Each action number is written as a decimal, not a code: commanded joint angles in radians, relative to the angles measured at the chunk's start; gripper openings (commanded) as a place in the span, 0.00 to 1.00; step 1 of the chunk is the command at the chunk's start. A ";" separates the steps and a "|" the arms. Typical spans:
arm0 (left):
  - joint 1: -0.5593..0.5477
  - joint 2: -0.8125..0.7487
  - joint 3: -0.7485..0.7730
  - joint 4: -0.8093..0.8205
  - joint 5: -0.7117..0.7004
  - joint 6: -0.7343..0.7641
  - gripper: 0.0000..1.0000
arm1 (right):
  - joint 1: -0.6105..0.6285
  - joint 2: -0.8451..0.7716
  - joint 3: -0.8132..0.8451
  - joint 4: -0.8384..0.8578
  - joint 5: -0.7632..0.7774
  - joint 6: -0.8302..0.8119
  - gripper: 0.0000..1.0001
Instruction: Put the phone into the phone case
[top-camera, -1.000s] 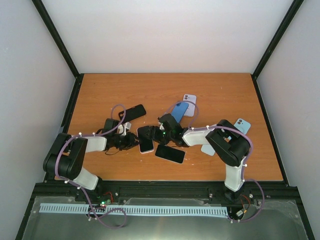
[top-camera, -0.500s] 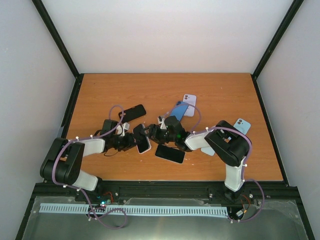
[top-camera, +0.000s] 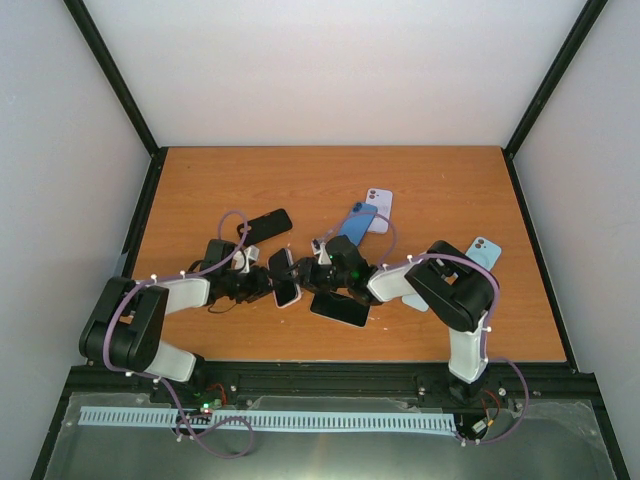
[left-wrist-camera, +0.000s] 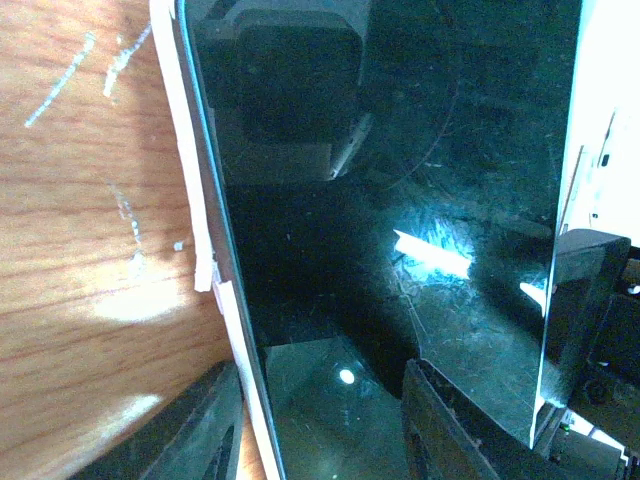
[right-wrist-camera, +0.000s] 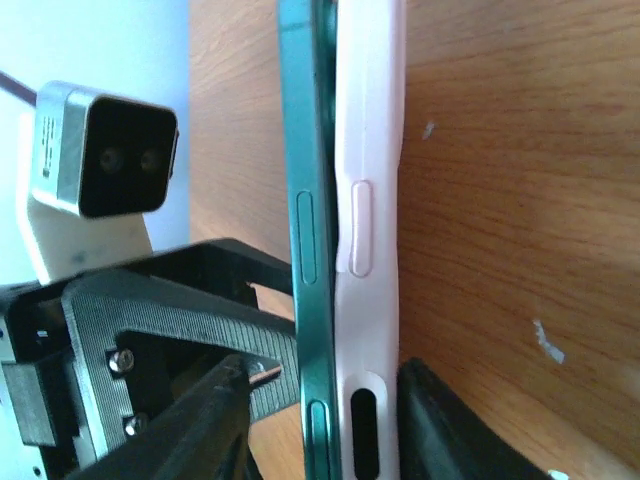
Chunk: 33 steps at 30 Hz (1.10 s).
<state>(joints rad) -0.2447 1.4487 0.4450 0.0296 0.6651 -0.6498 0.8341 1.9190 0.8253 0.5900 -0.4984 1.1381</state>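
1. Phone (right-wrist-camera: 305, 200): green-edged with dark glass. It is held up at a tilt near the middle of the table (top-camera: 200, 180), not lying flat, and sits directly between the two grippers. Its back faces the case.
2. Phone case (right-wrist-camera: 368, 120): pale pink and pressed against the phone's back. Its moulded button cover sits beside the phone's side key. A thin seam runs along that edge, so the fit is judged partial and not yet snapped home.
3. Right gripper (right-wrist-camera: 325, 400): closing across the stacked pair, with one finger on the glass side and the other on the case's back. The likely purpose is to squeeze phone and case together along this edge.
4. Left gripper (left-wrist-camera: 320, 380): meets the same phone from the opposite side. The screen fills the left wrist view, with a finger low on either side of it. Whether those fingers clamp or only brace cannot be told. It probably acts as a counter-hold against the right arm's push.
5. Other stock: a black phone (top-camera: 340, 308) lies flat just in front of the grippers. A blue phone (top-camera: 358, 222) lies behind them. Neither is touched.
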 joint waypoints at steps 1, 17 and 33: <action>-0.016 -0.003 -0.009 -0.001 -0.008 -0.005 0.44 | 0.040 -0.007 0.011 0.059 -0.086 -0.005 0.36; -0.016 -0.004 -0.013 0.030 0.031 -0.022 0.43 | 0.035 -0.034 0.026 -0.097 -0.014 -0.074 0.17; -0.015 -0.151 0.017 -0.073 0.019 -0.017 0.61 | 0.012 -0.201 -0.066 -0.087 0.046 -0.091 0.03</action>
<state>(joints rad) -0.2558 1.3941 0.4297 0.0135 0.6739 -0.6743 0.8577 1.8568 0.8024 0.4358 -0.4667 1.0691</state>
